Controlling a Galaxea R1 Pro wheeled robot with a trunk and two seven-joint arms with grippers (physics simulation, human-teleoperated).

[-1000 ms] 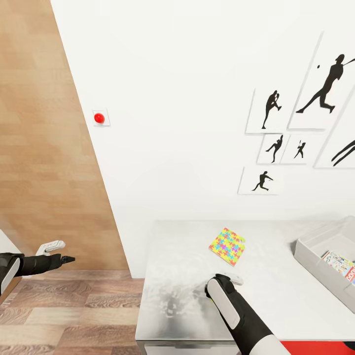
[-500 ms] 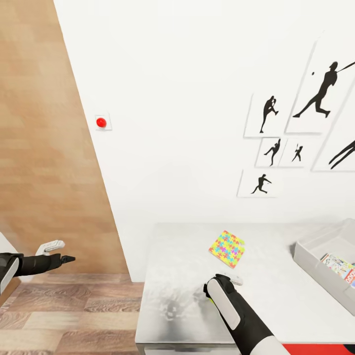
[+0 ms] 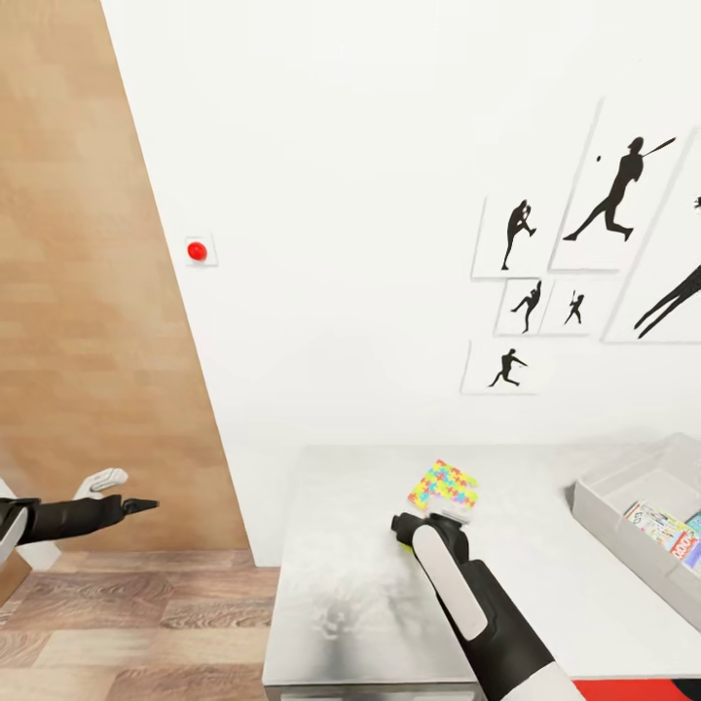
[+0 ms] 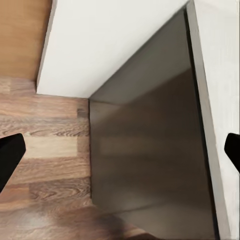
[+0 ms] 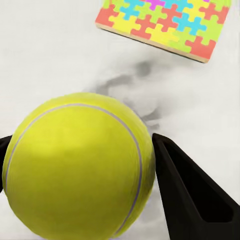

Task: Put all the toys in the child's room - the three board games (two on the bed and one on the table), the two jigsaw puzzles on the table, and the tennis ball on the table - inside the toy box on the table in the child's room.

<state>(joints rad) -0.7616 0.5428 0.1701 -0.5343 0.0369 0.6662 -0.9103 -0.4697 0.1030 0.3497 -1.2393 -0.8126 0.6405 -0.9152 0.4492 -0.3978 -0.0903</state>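
Note:
In the right wrist view, the yellow-green tennis ball (image 5: 75,180) sits between the two black fingers (image 5: 192,197) of my right gripper (image 5: 80,145), which is shut on it. From the head view that gripper (image 3: 428,521) hovers over the light-grey table (image 3: 341,584), just before a jigsaw puzzle (image 3: 443,484) with a bright mosaic pattern (image 5: 165,25). The grey toy box (image 3: 604,506) stands at the right edge, with a printed board game (image 3: 660,524) lying inside. My left gripper (image 3: 122,492) hangs open over the wood floor, left of the table.
Black baseball-player prints (image 3: 604,204) and a red button (image 3: 197,251) are on the white wall behind the table. The left wrist view looks down at the plank floor (image 4: 45,145) and the table's dark side panel (image 4: 145,150).
My right gripper has moved away from me, up to the near edge of the puzzle, still holding the ball. The camera has shifted a little. The left arm has barely moved.

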